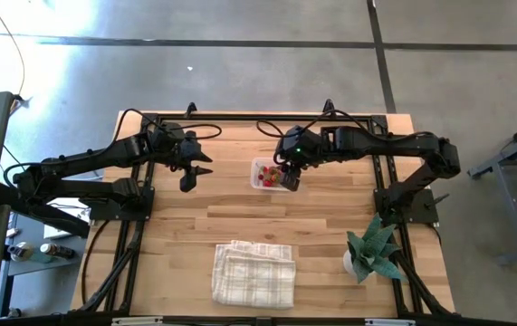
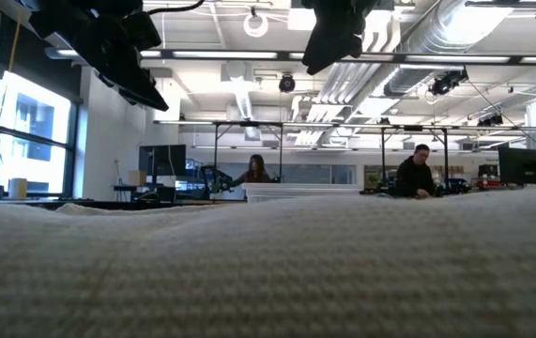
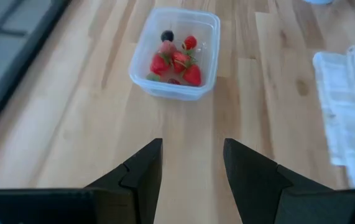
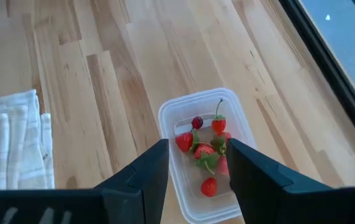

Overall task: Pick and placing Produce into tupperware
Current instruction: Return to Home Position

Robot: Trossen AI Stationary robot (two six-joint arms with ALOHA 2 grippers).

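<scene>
Both my arms are up off the wooden table. My left gripper hovers left of centre in the high view, fingers partly open with nothing between them, only bare planks in the gap. It points straight at the tupperware, which sits apart from it, just above the middle of the high view.

The clear box stands flat on the wood, open side up. Its long axis runs left to right across the high view, in line with my left fingers, with one short end turned toward them. The far short end is hidden in that view under my right gripper, which hangs right over it. That one is also parted and carries nothing, and I see the box through its gap.

The produce is all inside: a cluster of red strawberries, green tops pointing every which way, and one dark berry at the end away from my left gripper.

The folded checked cloth lies at lower centre of the high view, well apart from the box. A potted plant stands at lower right.
</scene>
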